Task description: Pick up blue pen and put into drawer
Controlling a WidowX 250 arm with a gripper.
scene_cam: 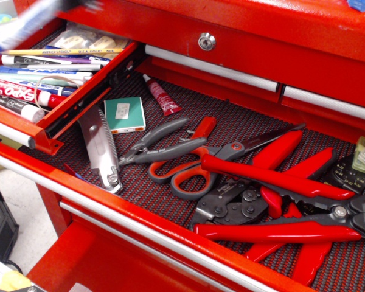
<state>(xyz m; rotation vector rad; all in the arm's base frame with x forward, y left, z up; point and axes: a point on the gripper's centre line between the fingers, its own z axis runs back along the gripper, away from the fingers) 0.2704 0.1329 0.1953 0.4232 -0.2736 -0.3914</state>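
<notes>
The blue pen (25, 24) is a motion-blurred white and blue streak at the top left. It hangs tilted in the air over the back left of the narrow red drawer (88, 85), its low blue end near the left frame edge. Only a dark blur of my gripper (88, 5) shows at the top edge, at the pen's upper end, and it holds the pen. The drawer stands open, with its silver bar handle (9, 132) at the front. Inside lie several markers, a red "EXPO" marker (18, 92) and a yellow pencil (61, 52).
Below it, the wide red drawer with a dark woven liner (231, 121) is open. It holds orange-handled scissors (191, 173), grey pliers (155, 143), red-handled crimpers (280, 201), a utility knife (100, 149), a green box (124, 114) and a red tube (163, 95). A key lock (207, 41) sits on the cabinet front.
</notes>
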